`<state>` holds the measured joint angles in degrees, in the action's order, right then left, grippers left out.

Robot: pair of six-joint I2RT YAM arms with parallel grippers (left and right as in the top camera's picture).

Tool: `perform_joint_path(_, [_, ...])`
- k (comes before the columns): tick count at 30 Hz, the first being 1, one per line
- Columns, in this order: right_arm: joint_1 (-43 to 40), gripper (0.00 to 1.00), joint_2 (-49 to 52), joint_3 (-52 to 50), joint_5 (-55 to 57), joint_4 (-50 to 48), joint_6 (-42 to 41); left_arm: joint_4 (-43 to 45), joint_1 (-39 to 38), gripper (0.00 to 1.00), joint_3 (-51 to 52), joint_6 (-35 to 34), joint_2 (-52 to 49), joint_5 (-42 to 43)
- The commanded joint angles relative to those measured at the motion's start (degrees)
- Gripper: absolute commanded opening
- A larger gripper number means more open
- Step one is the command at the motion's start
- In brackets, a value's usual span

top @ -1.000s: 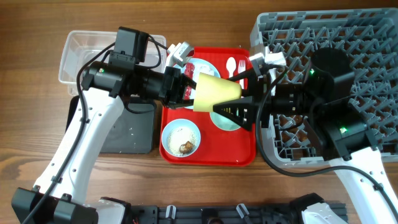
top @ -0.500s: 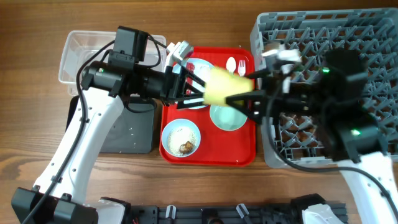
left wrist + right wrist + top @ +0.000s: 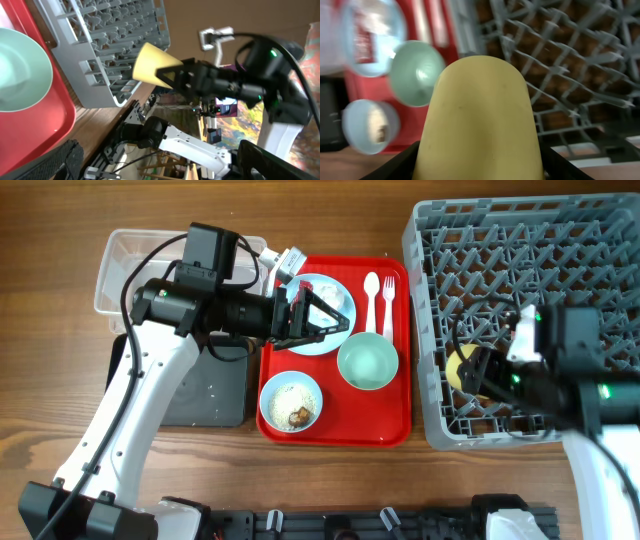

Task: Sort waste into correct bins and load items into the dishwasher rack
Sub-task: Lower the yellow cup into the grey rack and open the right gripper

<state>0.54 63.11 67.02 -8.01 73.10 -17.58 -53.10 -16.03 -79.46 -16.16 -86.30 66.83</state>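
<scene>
My right gripper (image 3: 472, 370) is shut on the small yellow cup (image 3: 460, 370) and holds it over the left part of the grey dishwasher rack (image 3: 520, 240). In the right wrist view the cup (image 3: 480, 115) fills the space between the black fingers (image 3: 405, 160). Over the pale blue plate (image 3: 336, 292) on the red tray (image 3: 390, 425), my left gripper (image 3: 325, 320) stands open and empty. A red sachet (image 3: 365, 35) lies on that plate. The small blue bowl (image 3: 291, 402) holds rice and brown bits. Beside it are the mint bowl (image 3: 367, 362), the white spoon (image 3: 371, 292) and fork (image 3: 389, 292).
A clear plastic tub (image 3: 125, 265) stands at the far left, with a black tray (image 3: 210, 395) just in front of it under my left arm. The rack takes up the right side of the wooden table.
My left gripper opened and let go of the yellow cup. The right gripper closed on it and carried it right, from above the red tray to over the rack.
</scene>
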Motion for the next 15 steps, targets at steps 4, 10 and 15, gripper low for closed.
perform_joint_path(4, [-0.2,0.56,15.78,0.63,7.74,-1.09,-1.9,-1.9,-0.22,1.0,-0.04,0.76,0.37,-4.31])
perform_joint_path(10, [-0.2,0.85,21.11,0.72,5.51,1.44,-1.86,-5.81,-0.26,1.0,-0.04,0.76,0.37,-11.74])
perform_joint_path(15, [-0.17,0.95,12.55,3.93,1.44,-5.84,-1.97,-8.22,-0.68,0.98,-0.04,0.76,0.37,-21.86])
